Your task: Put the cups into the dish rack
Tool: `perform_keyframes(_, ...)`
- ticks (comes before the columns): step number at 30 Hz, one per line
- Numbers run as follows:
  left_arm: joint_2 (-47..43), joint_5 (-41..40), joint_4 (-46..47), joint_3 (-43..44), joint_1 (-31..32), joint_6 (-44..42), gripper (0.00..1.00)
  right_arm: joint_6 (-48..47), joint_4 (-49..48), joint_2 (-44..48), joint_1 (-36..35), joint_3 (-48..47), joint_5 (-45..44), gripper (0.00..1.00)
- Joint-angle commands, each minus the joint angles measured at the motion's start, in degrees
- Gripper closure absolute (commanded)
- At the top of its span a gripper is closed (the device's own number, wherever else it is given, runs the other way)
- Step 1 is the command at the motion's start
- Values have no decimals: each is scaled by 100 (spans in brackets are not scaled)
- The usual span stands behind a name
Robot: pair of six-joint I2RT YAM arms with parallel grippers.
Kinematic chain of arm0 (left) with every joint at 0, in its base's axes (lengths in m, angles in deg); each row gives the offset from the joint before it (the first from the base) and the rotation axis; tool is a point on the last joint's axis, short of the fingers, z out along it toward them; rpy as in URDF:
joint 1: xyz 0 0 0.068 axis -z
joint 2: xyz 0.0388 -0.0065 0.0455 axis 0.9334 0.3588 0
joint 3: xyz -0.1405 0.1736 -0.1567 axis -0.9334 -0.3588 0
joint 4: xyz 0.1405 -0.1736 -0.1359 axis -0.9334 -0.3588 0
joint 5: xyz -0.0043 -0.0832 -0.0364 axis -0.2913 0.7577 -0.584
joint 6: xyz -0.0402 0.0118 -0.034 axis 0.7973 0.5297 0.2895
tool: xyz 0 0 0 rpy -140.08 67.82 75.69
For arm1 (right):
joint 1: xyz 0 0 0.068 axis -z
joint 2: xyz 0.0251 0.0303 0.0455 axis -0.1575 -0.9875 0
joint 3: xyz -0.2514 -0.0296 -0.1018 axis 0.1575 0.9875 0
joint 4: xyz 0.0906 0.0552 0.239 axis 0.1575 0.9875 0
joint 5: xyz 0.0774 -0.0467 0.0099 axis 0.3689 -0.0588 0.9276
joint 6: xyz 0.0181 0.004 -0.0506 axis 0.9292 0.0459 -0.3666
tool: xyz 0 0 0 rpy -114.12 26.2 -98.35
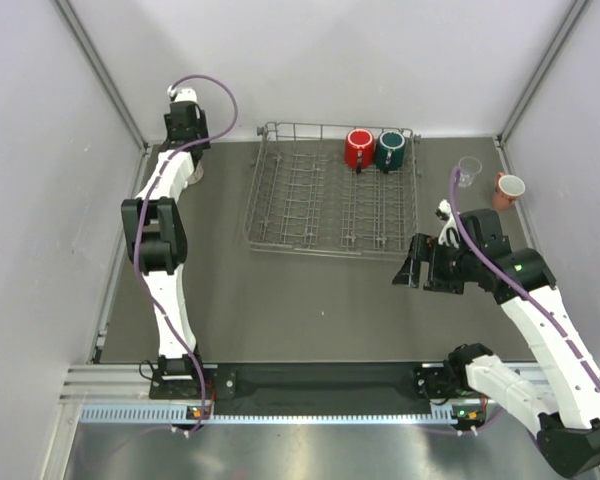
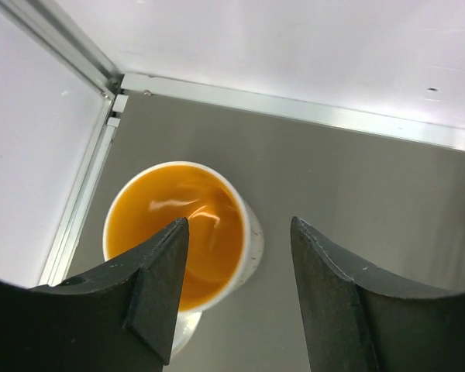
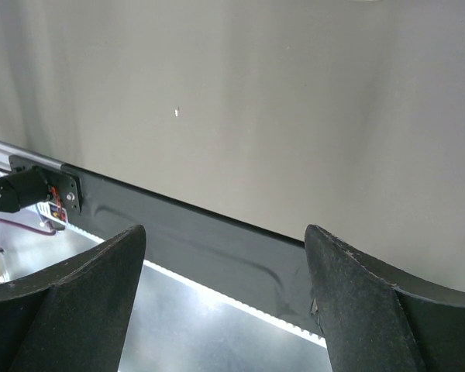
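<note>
Orange-lined mug, far left corner: left gripper fingers wide above rim; straddle wall squarely before closing. Right gripper wide, empty.

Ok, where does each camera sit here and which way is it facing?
Top external: above and behind the robot, looking down on the dish rack, left arm and right arm.
Left wrist: at the far left corner, looking down past the open left gripper onto the orange-lined mug.
Right wrist: faces back toward the near edge, open right gripper framing the black base plate.
Shared: top external and right wrist both show the black base plate.
</note>
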Motion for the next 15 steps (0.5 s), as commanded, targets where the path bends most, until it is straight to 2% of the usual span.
perform_keyframes(1,66,-65,367,91,-103,129,40,52,-205,17,-24,10,-16,17)
perform_keyframes(15,391,129,218,144,-173,199,40,-27,-232,-220,46,-148,-113,16)
